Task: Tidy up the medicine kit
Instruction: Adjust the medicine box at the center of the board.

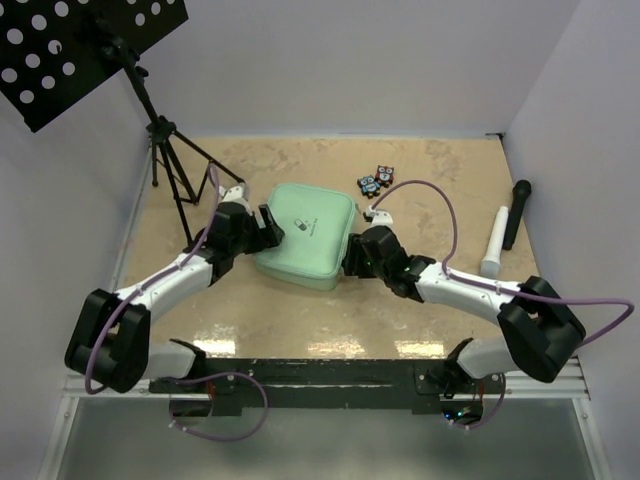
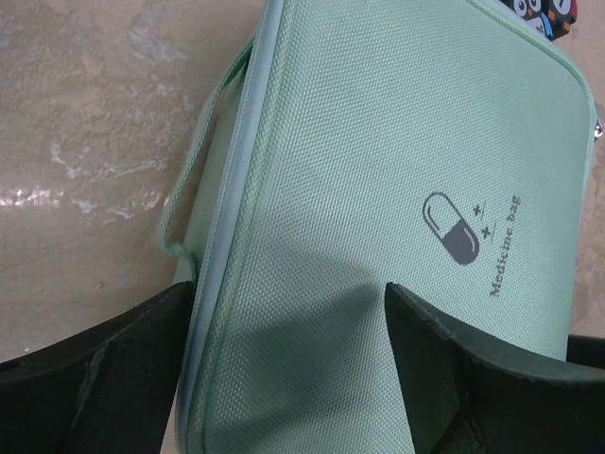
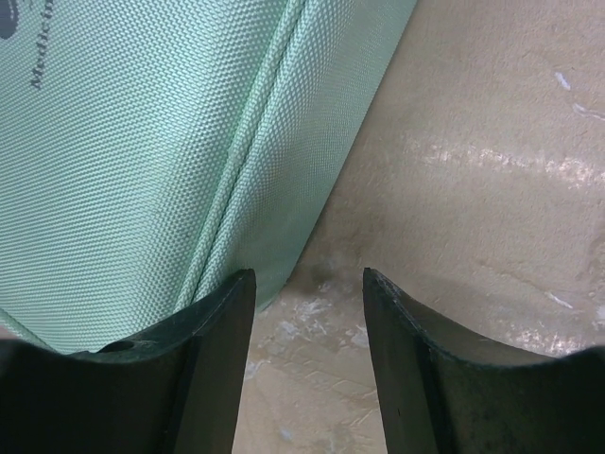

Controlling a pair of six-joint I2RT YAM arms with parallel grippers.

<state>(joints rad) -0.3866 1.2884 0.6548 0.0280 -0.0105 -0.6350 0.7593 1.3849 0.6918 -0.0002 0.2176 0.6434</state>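
Note:
The medicine kit (image 1: 305, 235) is a mint-green zip case lying closed in the middle of the table, its lid up and printed with a pill mark (image 2: 452, 227). My left gripper (image 1: 265, 228) is at the kit's left edge, jaws wide open. In the left wrist view the left gripper (image 2: 288, 288) straddles that edge: one finger (image 2: 113, 369) beside the zip, the other (image 2: 473, 369) over the lid. My right gripper (image 1: 352, 255) sits at the kit's near right corner. The right wrist view shows the right gripper (image 3: 307, 274) open over bare table, its left finger (image 3: 203, 350) against the kit (image 3: 142, 161).
Two small patterned packets (image 1: 375, 181) lie just beyond the kit's far right corner. A white tube (image 1: 494, 242) and a black marker-like stick (image 1: 517, 212) lie at the right. A tripod stand (image 1: 170, 160) with a perforated black panel (image 1: 70, 45) stands at the back left.

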